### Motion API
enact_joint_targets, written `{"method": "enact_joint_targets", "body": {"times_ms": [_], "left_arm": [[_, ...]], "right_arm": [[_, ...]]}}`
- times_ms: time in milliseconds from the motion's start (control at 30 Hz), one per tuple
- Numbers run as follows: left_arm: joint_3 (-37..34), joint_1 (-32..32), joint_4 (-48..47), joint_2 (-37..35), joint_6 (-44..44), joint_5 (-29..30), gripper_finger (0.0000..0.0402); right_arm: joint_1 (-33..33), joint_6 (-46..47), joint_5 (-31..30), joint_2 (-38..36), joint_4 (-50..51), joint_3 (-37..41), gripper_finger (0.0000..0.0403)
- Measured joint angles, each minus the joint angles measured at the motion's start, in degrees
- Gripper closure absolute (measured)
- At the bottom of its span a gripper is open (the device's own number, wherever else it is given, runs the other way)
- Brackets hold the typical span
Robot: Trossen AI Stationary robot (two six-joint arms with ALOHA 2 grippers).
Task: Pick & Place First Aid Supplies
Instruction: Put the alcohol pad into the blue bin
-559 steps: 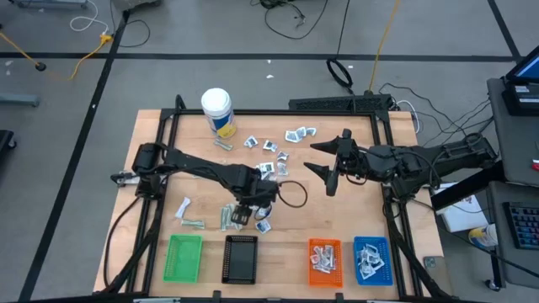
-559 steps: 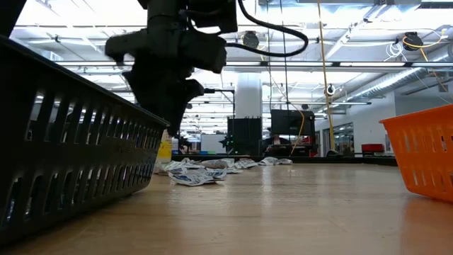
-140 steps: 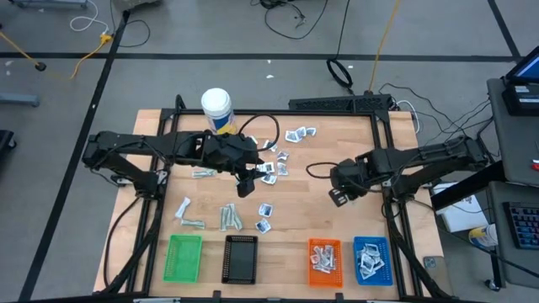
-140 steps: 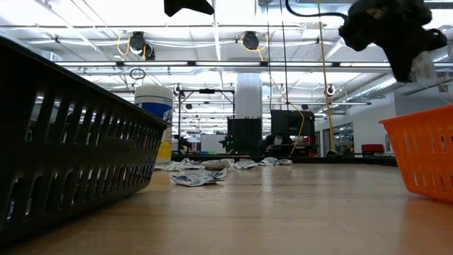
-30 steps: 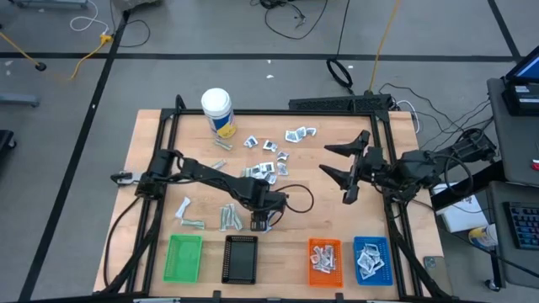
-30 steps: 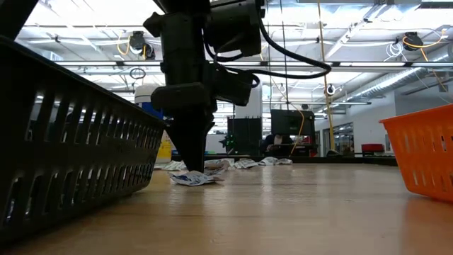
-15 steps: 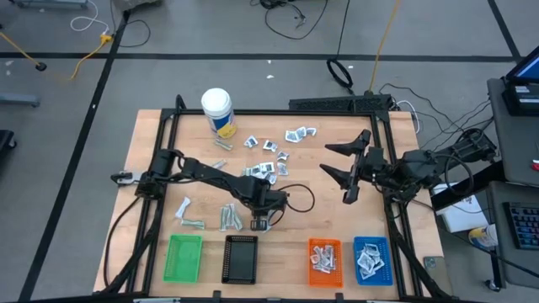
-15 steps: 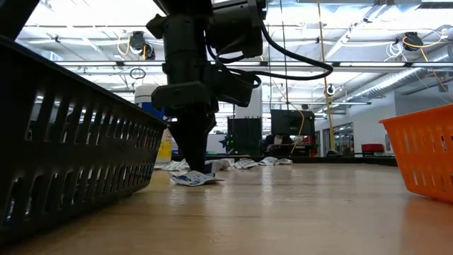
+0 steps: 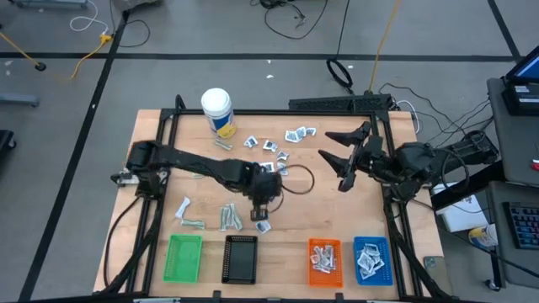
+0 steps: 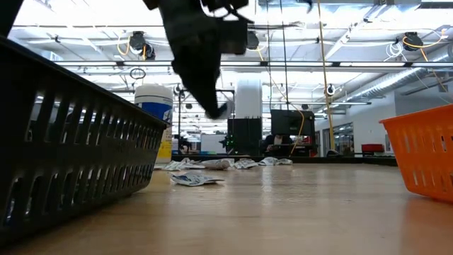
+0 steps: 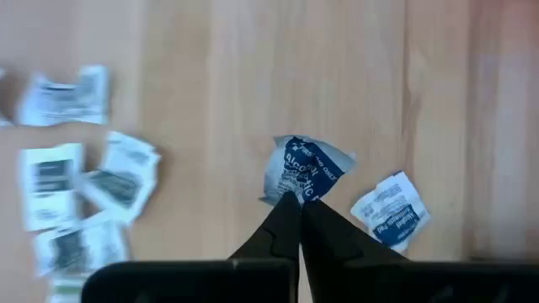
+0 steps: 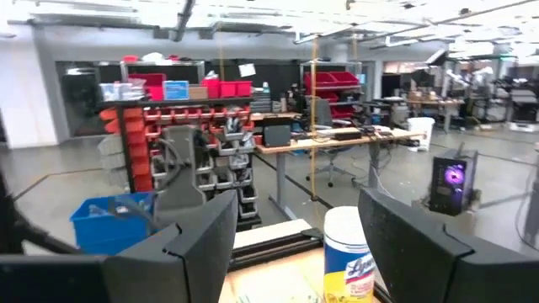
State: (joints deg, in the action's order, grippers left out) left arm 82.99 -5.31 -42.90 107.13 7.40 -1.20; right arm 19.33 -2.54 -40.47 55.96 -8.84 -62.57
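This is a big workshop or lab. The room behind the table is wide and open, with bright ceiling lights (image 10: 396,42). Shelves hold red bins (image 12: 223,88) and blue bins (image 12: 114,215). Long work desks (image 12: 337,139) stand on the floor, and cables (image 9: 337,71) lie around.

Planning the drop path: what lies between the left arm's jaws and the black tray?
In the high view, one blue-and-white sachet lies on the wood between the left gripper and the black tray; otherwise bare table.
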Motion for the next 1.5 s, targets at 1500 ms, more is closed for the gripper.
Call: {"method": "enact_joint_targets", "body": {"times_ms": [1500], "left_arm": [[-16.33, 4.75, 47.47, -27.37, 6.23, 2.83, 0.0402]], "right_arm": [[-12.56, 16.66, 24.30, 18.89, -9.46, -0.04, 0.0161]]}}
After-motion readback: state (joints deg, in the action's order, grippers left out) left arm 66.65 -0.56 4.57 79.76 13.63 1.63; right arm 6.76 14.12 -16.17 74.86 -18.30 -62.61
